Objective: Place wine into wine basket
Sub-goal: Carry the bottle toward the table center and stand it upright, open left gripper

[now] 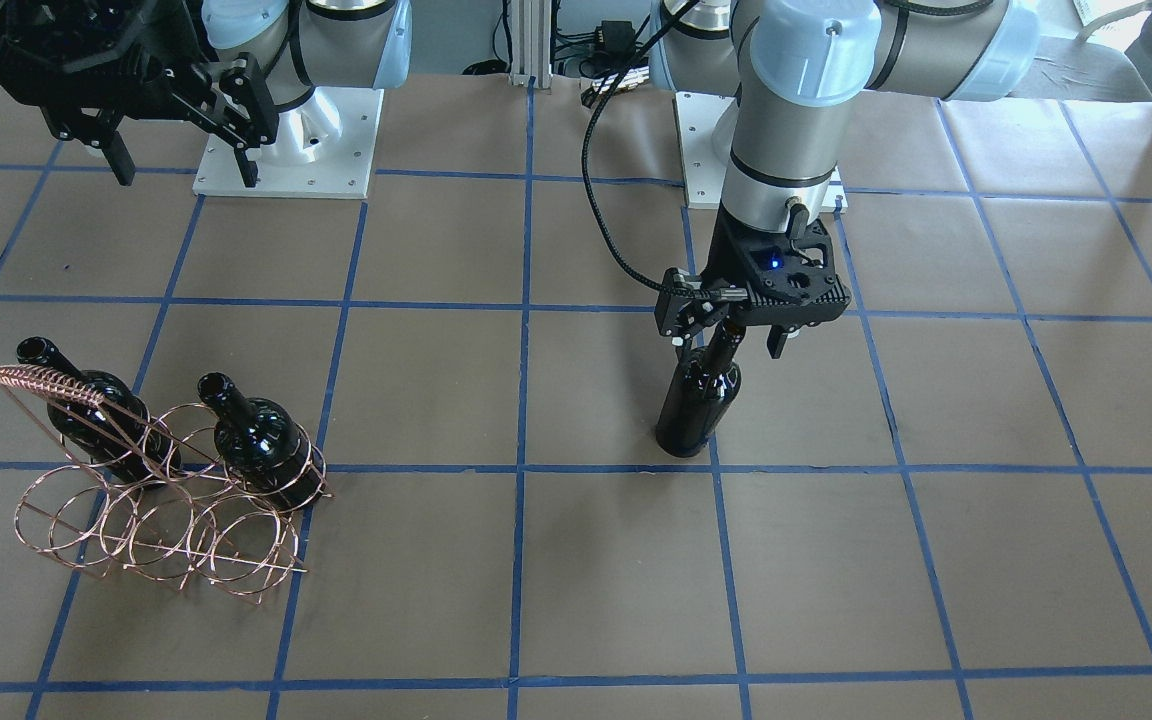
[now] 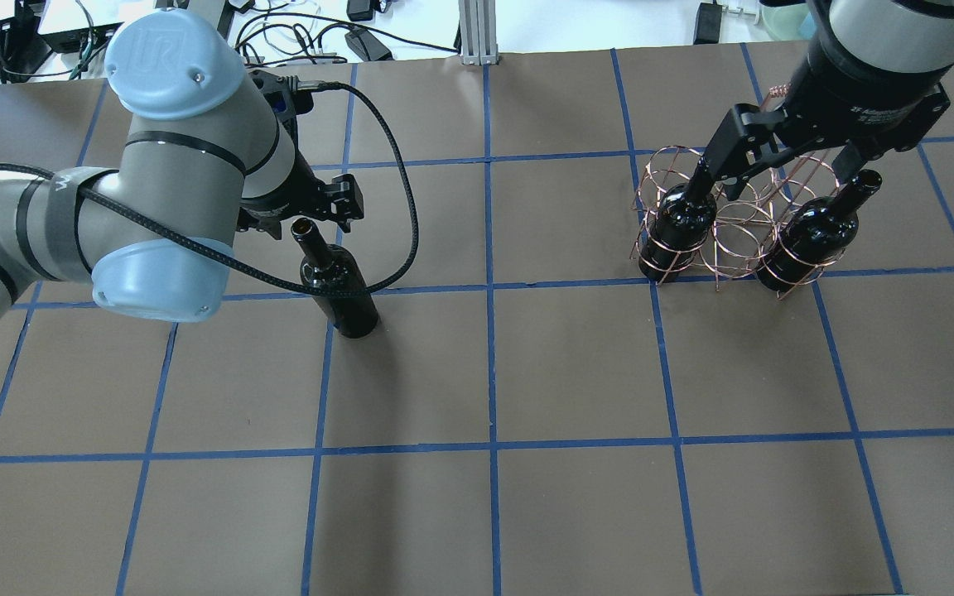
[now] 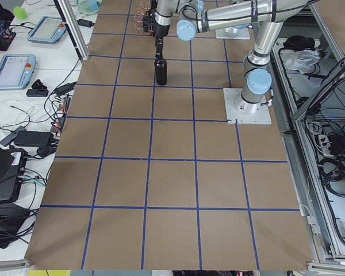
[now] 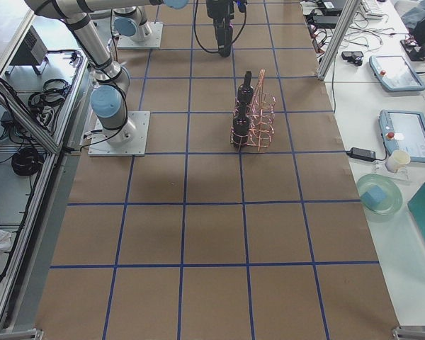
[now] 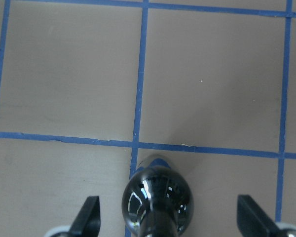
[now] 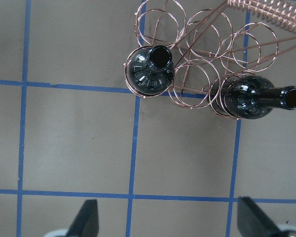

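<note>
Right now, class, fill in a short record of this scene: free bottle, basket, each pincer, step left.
Free bottle: wine bottle upright on the table, outside the basket
Basket: wine basket holds two loaded bottles in the end rings of one row; four rings empty
Left pincer: left pincer open, straddling the free bottle's neck
Right pincer: right pincer open, raised, holding nothing
Step left: probably draw the left pincer clear of the standing bottle

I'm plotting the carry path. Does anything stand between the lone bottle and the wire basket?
Nothing visible does: only table shows between the wine and the wine basket. Two other bottles fill the end rings of its robot-side row; the right gripper hangs open, raised, nearby.
</note>
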Robot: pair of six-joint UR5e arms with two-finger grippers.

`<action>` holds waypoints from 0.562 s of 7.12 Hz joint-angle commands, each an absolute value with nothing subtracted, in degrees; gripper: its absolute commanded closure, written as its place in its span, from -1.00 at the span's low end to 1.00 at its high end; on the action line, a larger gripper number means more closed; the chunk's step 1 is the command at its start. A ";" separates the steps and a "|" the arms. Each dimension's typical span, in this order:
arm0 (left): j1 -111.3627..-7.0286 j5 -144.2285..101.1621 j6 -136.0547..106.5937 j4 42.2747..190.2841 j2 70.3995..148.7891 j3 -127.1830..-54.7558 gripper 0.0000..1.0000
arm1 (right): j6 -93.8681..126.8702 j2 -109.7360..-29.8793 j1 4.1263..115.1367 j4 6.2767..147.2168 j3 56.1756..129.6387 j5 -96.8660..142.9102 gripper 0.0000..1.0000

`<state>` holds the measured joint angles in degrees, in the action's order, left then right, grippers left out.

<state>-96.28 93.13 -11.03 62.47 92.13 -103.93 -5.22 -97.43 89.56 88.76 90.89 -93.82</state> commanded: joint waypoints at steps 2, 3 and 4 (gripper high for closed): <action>-94.06 93.08 -11.16 75.30 91.93 -92.41 -1.00 | -4.92 -97.56 89.56 88.51 90.88 -85.13 -1.00; -91.08 92.99 -10.12 75.58 92.54 -89.94 -1.00 | -5.18 -97.65 89.56 88.77 90.88 -86.56 -1.00; -85.75 93.08 -6.19 76.37 93.16 -89.30 -1.00 | -6.06 -96.95 89.56 87.99 91.05 -85.96 -1.00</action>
